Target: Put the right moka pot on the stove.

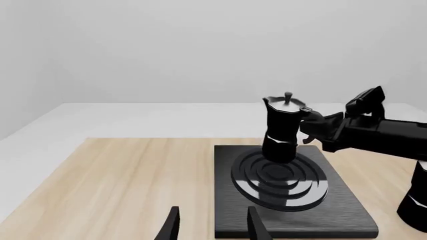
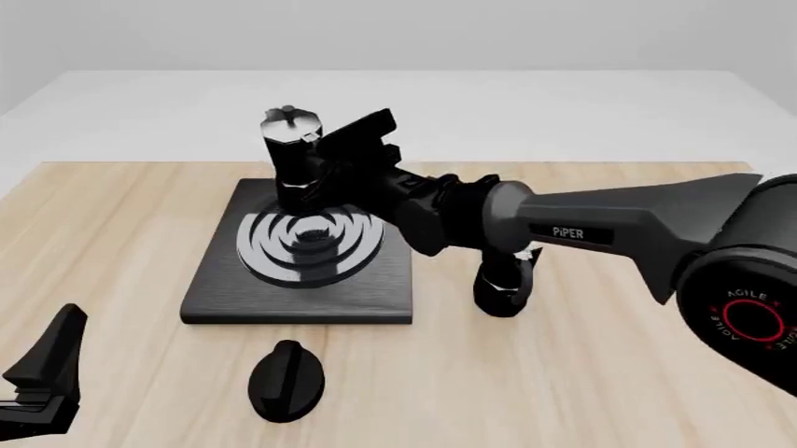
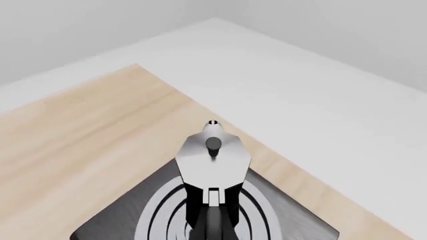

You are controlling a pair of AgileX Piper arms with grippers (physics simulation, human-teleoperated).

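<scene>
Placement step. The right tool [image 2: 327, 166] is clamped on the handle of the left moka pot [image 2: 291, 159], holding it upright over the stove [image 2: 212, 289], at about twelve o'clock on the rings; whether its base touches the rings cannot be told. The left tool [image 2: 37, 383] rests apart at the near-left of the surface [image 2: 598, 373], fingers spread and holding nothing. A second pot [image 2: 505, 285] stands at three o'clock from the stove, the oval knob [image 2: 286, 378] at six. Judged next: seat the pot, release, withdraw rightward without tipping it

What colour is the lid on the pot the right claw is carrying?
Shiny silver, with a small dark knob; the lid shows best in the right wrist view, above the stove.
</scene>
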